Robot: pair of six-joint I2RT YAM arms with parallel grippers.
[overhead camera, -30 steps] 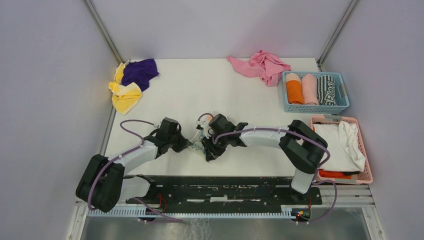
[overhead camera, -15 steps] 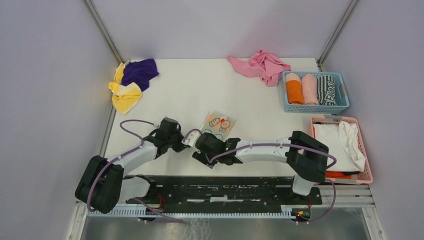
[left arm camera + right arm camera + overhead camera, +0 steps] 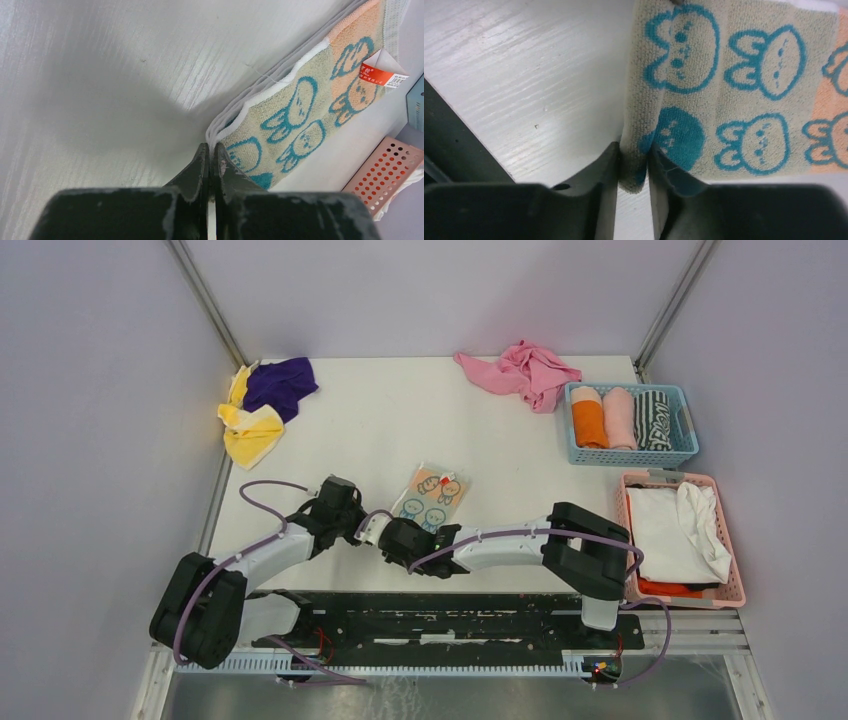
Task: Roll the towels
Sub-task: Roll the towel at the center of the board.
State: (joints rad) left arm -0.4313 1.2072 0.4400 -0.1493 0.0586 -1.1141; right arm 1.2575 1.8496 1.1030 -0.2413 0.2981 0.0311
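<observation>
The white desk [image 3: 400,420] has a yellow towel [image 3: 250,435] and purple towel [image 3: 280,383] in its far left corner. A pink cloth [image 3: 525,372] lies at the far edge. A blue basket [image 3: 632,458] and pink basket [image 3: 665,478] sit along the right edge, and a bunny towel [image 3: 432,497] lies by the near edge.

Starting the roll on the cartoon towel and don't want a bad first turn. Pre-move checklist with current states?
1. Fold: the cartoon towel lies flat in a folded stack: ok.
2. Right grip: the right gripper pinches the towel's near edge: ok.
3. Left grip: the left gripper is shut at the near corner, with the towel's edge seen between the jaws: ok.
4. Both grippers are at the same near end: ok.
5. The paper tag is tucked in: not ok, it sticks up at the far end.
</observation>
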